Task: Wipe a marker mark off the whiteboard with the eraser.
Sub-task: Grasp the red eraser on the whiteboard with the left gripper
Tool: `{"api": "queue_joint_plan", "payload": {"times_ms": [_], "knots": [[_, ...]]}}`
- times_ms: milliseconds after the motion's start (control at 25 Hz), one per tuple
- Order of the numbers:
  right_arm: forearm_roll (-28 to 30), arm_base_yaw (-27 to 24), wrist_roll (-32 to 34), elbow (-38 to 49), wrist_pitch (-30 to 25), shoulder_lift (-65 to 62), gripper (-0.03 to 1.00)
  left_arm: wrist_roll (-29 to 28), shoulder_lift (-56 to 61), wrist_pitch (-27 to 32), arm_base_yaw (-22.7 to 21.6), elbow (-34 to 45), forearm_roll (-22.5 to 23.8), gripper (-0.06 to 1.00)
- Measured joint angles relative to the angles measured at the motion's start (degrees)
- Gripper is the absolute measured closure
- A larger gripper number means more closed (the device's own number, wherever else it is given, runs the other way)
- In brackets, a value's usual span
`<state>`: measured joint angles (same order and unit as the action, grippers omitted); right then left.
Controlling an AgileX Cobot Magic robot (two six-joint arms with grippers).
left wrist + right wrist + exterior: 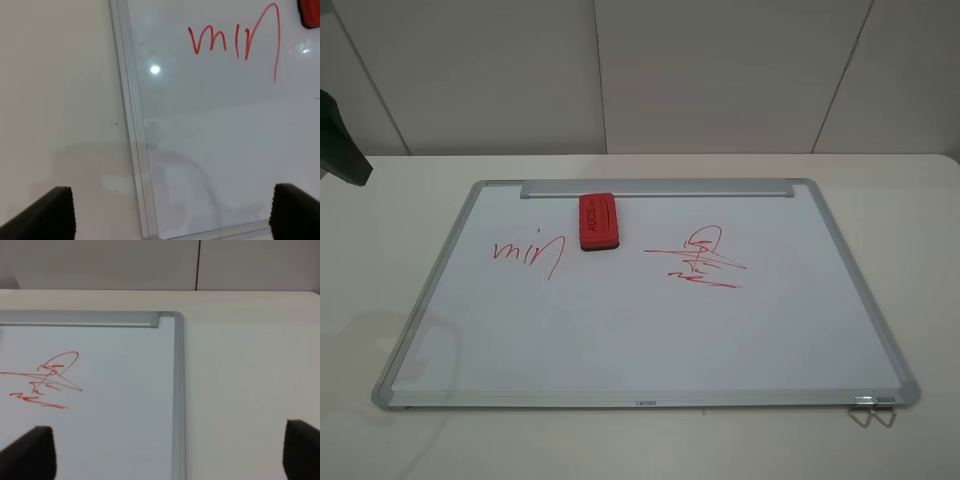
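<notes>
The whiteboard (650, 330) lies flat on the pale table, with its tray strip (655, 188) along the far edge. The marker mark (528, 253), a thin red "min" with a looping tail, sits on the board's left half and shows in the left wrist view (235, 42). The red eraser (598, 221) rests on the board just below the tray strip, right of the mark; only its corner (310, 12) reaches the left wrist view. My left gripper (170, 215) is open above the board's left frame (132, 125), holding nothing. My right gripper (170, 452) is open near the board's right frame (178, 390), also holding nothing.
A denser red scribble (700, 258) crossed by horizontal strokes marks the board's right half, also visible as scribble (47, 380). Metal hanger clips (873, 408) stick out at the near right corner. A dark arm part (340, 140) shows at the left edge. A panelled wall stands behind the table.
</notes>
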<state>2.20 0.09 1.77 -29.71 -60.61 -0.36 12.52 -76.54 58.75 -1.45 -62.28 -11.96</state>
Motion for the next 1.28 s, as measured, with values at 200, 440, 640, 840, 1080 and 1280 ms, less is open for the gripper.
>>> {"api": "queue_joint_plan", "payload": {"times_ms": [200, 440, 640, 840, 1080, 1280], "knots": [[0.0, 0.0, 0.0, 0.0, 0.0, 0.0, 0.14, 0.1, 0.0, 0.0, 0.0, 0.0, -0.9, 0.17], [0.0, 0.0, 0.0, 0.0, 0.0, 0.0, 0.14, 0.1, -2.6, -0.6, 2.3, -0.2, -5.5, 0.17], [0.0, 0.0, 0.0, 0.0, 0.0, 0.0, 0.14, -1.9, -7.6, -4.7, 9.4, -1.8, -5.8, 0.17], [0.0, 0.0, 0.0, 0.0, 0.0, 0.0, 0.14, -10.5, -17.3, -5.9, 16.8, -9.3, -1.0, 0.17], [0.0, 0.0, 0.0, 0.0, 0.0, 0.0, 0.14, -20.7, -31.9, 2.8, 25.2, -27.6, 6.9, 0.17], [0.0, 0.0, 0.0, 0.0, 0.0, 0.0, 0.14, -27.6, -44.6, 9.6, 30.4, -43.5, 10.7, 0.17]]}}
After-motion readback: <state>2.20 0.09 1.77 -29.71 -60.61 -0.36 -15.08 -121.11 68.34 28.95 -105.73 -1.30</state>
